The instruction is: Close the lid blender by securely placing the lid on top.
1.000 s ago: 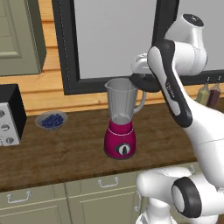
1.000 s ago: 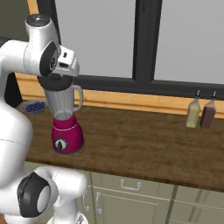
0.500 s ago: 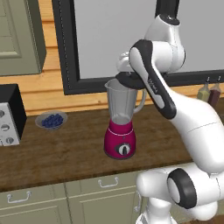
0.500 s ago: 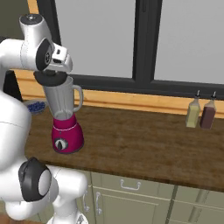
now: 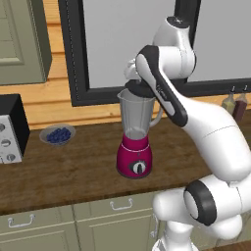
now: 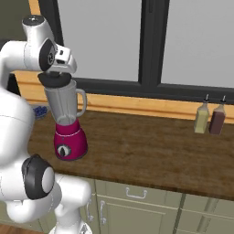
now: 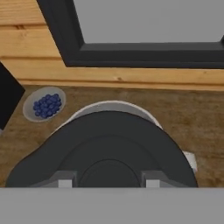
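Since the earlier frames our arm has swung leftward, bringing the flat round black lid (image 5: pixel 141 89) over the magenta-based blender with its clear grey jar (image 5: pixel 136 136), mid-frame in the left base view. In the right base view, upper left, our gripper (image 6: pixel 55 75) is clamped on the lid just above the rim. In the hand view the lid (image 7: pixel 105 151) sits slightly lower than the jar mouth (image 7: pixel 109 105), so we should centre it, then lower straight.

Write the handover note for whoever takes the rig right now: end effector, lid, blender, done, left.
End effector: shut on the lid, directly above the jar mouth.
Blender: upright on the counter, jar open; its rim shows past the lid's far edge in the hand view.
Done: lid picked up and carried over the jar.
Left: lower it, seat it squarely, release. Whether it already touches the rim cannot be told.
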Tool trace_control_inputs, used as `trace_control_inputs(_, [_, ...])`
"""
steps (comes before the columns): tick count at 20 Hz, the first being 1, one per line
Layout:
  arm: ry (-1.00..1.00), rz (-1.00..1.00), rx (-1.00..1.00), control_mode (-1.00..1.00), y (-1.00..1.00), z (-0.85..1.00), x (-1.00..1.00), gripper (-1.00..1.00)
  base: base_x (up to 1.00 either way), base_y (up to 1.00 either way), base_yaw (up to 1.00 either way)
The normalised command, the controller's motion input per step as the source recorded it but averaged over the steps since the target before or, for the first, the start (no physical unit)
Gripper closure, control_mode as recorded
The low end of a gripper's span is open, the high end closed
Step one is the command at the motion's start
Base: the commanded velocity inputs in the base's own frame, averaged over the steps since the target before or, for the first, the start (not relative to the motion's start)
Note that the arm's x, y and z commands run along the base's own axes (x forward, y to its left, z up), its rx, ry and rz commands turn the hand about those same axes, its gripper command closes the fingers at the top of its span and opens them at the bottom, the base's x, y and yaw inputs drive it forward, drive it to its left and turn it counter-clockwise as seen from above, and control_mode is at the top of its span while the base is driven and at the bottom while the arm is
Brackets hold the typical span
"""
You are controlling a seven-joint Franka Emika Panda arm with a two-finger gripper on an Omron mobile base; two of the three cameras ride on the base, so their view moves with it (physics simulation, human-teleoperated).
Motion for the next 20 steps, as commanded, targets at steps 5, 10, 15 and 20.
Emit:
trace_control_inputs(5, [0.0, 0.0, -0.03, -1.0, 0.0, -0.09, 0.19, 1.0, 0.0, 0.0, 0.0])
trace_control_inputs(10, [0.0, 0.0, -0.03, -1.0, 0.02, -0.16, 0.05, 1.0, 0.0, 0.0, 0.0])
trace_control_inputs(15, [0.0, 0.0, -0.03, -1.0, 0.09, -0.07, 0.05, 1.0, 0.0, 0.0, 0.0])
trace_control_inputs(20, [0.01, 0.0, -0.02, -1.0, 0.12, -0.03, 0.08, 1.0, 0.0, 0.0, 0.0])
